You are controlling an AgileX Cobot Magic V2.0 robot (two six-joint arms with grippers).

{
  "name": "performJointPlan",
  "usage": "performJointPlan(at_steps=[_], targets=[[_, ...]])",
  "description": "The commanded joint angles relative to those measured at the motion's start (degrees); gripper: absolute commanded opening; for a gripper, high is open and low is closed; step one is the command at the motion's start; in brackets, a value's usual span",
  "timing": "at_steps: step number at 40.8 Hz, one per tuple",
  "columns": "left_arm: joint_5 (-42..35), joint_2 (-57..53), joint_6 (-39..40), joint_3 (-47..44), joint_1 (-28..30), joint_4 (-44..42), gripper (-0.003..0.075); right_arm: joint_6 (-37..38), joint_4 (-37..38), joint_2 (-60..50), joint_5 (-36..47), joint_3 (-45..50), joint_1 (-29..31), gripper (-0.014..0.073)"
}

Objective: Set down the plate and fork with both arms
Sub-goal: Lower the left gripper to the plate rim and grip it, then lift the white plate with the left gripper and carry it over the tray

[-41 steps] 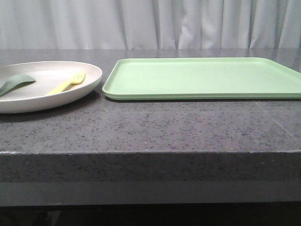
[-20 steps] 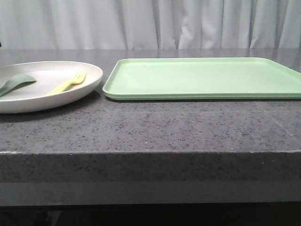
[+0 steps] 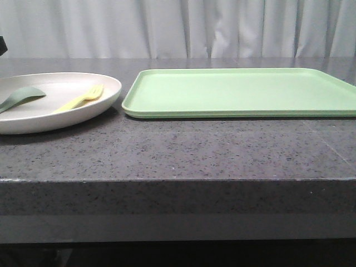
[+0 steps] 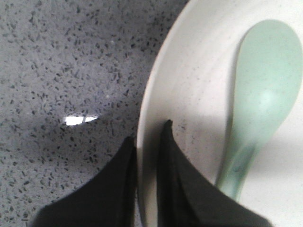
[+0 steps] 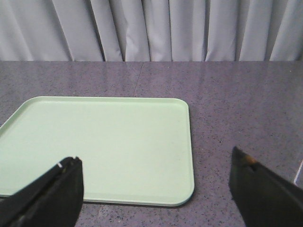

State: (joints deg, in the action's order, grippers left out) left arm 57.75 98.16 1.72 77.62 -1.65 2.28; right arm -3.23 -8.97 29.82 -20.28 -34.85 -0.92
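- Plate (image 3: 55, 114): cream-white, round, at the left end of the dark speckled table (image 3: 183, 150), just beside the light-green tray (image 3: 239, 92); from the front a narrow gap shows between the two rims.
- Fork (image 3: 80, 98): pale yellow, lying inside the plate on its right half, tines pointing away from the camera.
- Spoon (image 3: 19, 97): grey-green, also in the plate, left of the fork and apart from it; in the left wrist view its bowl lies on the plate's floor.
- Left gripper (image 4: 147, 142): clenched on the plate's rim, one dark finger outside over the table, the other inside the plate.
- Right gripper (image 5: 156, 184): released, fingers spread wide, above the tray's near edge, holding nothing.
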Motion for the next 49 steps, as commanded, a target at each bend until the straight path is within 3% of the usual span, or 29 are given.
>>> performJointPlan(at_steps=[1, 9, 15, 21, 25, 31, 37, 49], targets=[[0.45, -2.02, -0.56, 1.18, 0.19, -1.63, -0.0018, -0.5, -0.25, 0.47, 3.52, -1.99, 0.15, 0.0644], [0.1, -4.92, -5.31, 1.18, 3.36, 5.21, -0.0018, -0.5, -0.25, 0.47, 3.25, -2.0, 0.15, 0.0644], [-0.29, -7.17, -12.25, 1.18, 9.41, 18.78, -0.0018, -0.5, -0.25, 0.47, 3.25, -2.0, 0.15, 0.0644], [1.62, -8.34, -20.4, 1.28, 15.67, 37.76, -0.0018, -0.5, -0.25, 0.47, 3.25, -2.0, 0.15, 0.0644], [3.93, -8.22, -21.97, 2.01, 16.42, 44.49, -0.0018, -0.5, -0.25, 0.47, 3.25, -2.0, 0.15, 0.0644], [1.74, -8.22, -21.67, 3.67, 11.92, 44.52, -0.0018, -0.5, -0.25, 0.47, 3.25, -2.0, 0.15, 0.0644], [-3.68, -6.26, -17.46, 6.61, 3.32, 44.02, -0.0018, -0.5, -0.25, 0.47, 3.25, -2.0, 0.15, 0.0644], [-3.19, 7.34, -6.08, 22.47, -11.93, 37.19, -0.0018, -0.5, -0.25, 0.47, 3.25, -2.0, 0.15, 0.0644]])
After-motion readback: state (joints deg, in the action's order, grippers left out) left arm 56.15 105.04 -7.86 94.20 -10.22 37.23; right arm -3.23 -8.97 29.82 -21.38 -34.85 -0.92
